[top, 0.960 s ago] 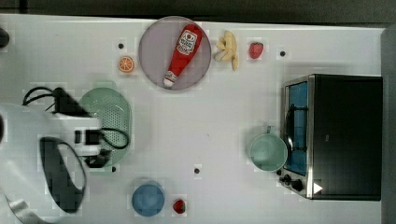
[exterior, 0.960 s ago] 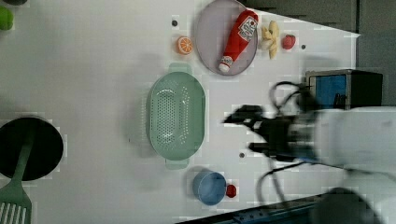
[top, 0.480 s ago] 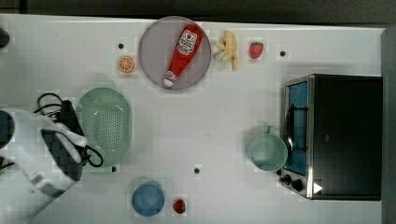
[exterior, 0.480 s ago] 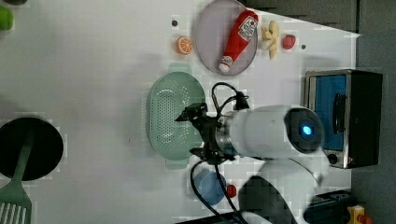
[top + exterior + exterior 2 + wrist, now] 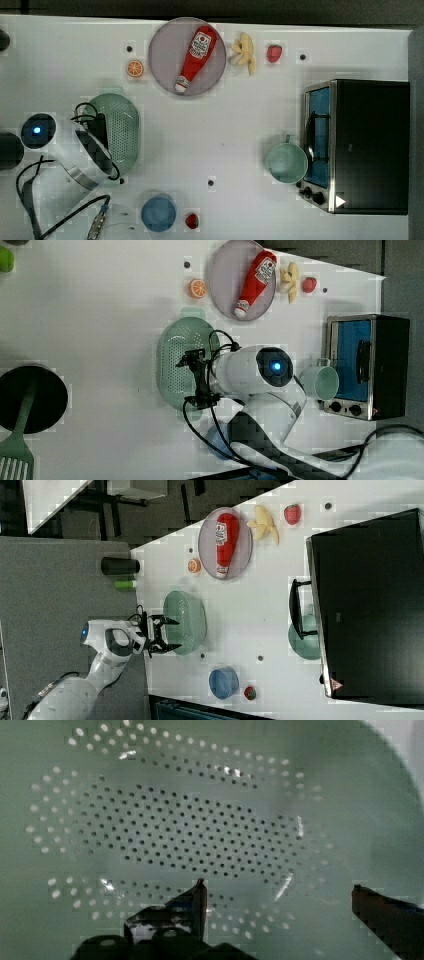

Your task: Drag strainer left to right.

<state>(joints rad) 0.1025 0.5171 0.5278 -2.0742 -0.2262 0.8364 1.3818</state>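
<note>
The strainer [image 5: 124, 131] is a pale mint-green oval with a holed bottom, lying at the top view's left. My arm [image 5: 82, 150] covers its left edge there. In the left view my gripper [image 5: 191, 380] hangs open over the strainer [image 5: 172, 365], toward the strainer's right side. The right view has the gripper [image 5: 172, 634] at the near rim of the strainer [image 5: 192, 612], fingers spread. In the wrist view the holed bottom of the strainer [image 5: 175, 820] lies just beyond the gripper [image 5: 277, 895], and nothing is between the fingers.
A grey plate [image 5: 162, 45] with a ketchup bottle [image 5: 195, 57], an orange slice [image 5: 134, 68], a banana [image 5: 243, 51] and a strawberry [image 5: 274, 52] lie at the back. A toaster oven [image 5: 367, 145] and mint cup [image 5: 286, 163] stand right. A blue bowl [image 5: 158, 212] sits in front.
My arm has swung in over the strainer and the gripper now hangs above its inside. The fingers have stayed open and the strainer has not moved.
</note>
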